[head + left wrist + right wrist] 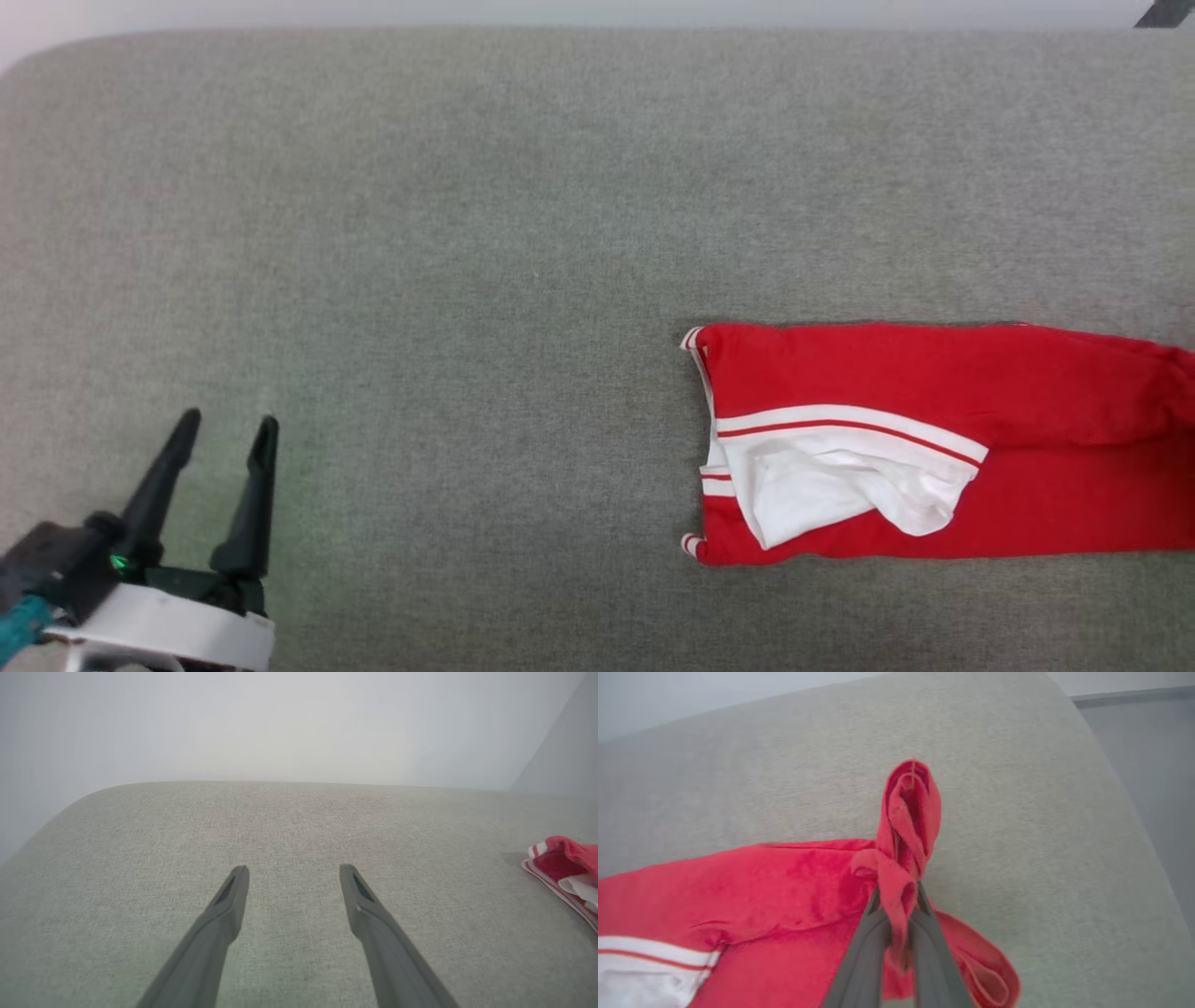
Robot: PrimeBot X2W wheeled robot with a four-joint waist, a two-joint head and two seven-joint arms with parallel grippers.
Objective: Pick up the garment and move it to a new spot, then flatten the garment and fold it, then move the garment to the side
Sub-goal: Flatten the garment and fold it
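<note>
The garment (934, 373) lies on the right part of the grey surface (467, 233). It is folded into a long red band that runs left to right and off the right edge of the head view. A white sleeve (840, 485) with striped trim sits rumpled on top near its left end.

The right hand (897, 896) is clenched on the band's right end, with a twisted bunch of red cloth pinched between its fingers and standing up past them. The left hand (230, 420) is released, fingers spread, over bare surface at the near left, well apart from the garment.

The step looks like bringing the right end over toward the left to shorten the band, though a plain carry to the side cannot be ruled out.

Either way, the grip is on a bunch rather than a flat edge, so it may not hold every layer, and a loop of hem already sags beside the fingers. A good move would:

- lift only enough to clear the cloth below;
- travel slowly in a low arc to the left;
- keep the far and near edges in line, so the end lands square rather than twisted.

The single pinch lets the end swing, so speed is the main risk. The loose sleeve could also slide out. The free left hand could usefully press down at the fold line or at the left end.
</note>
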